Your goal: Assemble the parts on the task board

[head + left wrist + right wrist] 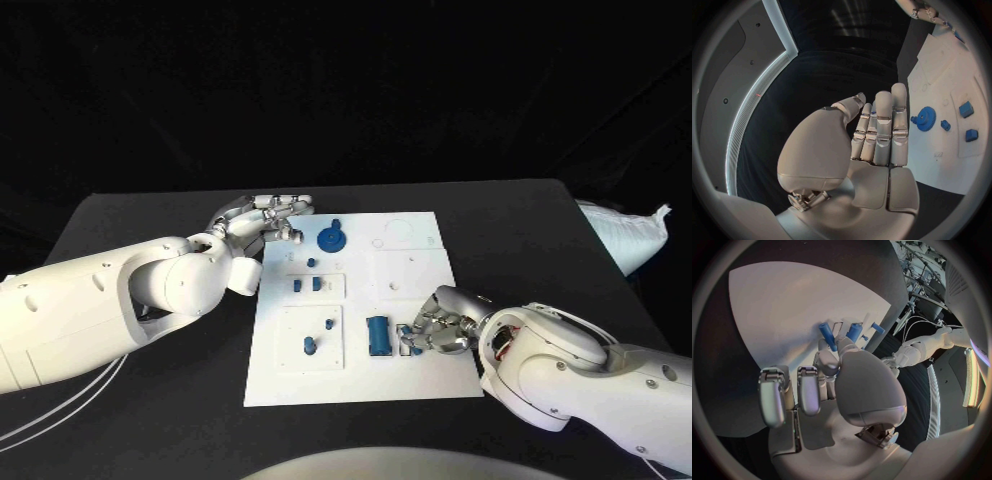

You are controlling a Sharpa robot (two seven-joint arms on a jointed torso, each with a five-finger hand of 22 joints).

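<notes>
The white task board (411,385) lies mid-table. On it are a blue gear (332,238), small blue pieces (307,284), two more blue pieces (309,345) in a square plate, and a blue block (378,335) lying on its side. My left hand (267,220) hovers at the board's far left corner beside the gear (927,119), its fingers (882,125) straight and holding nothing. My right hand (440,325) is over the board's near right part, next to the block. It pinches a small blue peg (854,332) at its fingertips, with another blue piece (827,336) just beyond.
A white cloth bag (627,235) lies at the table's right edge. Black tabletop (159,215) surrounds the board, with bare room at the far side and right. Thin white cables (58,410) run by my left arm.
</notes>
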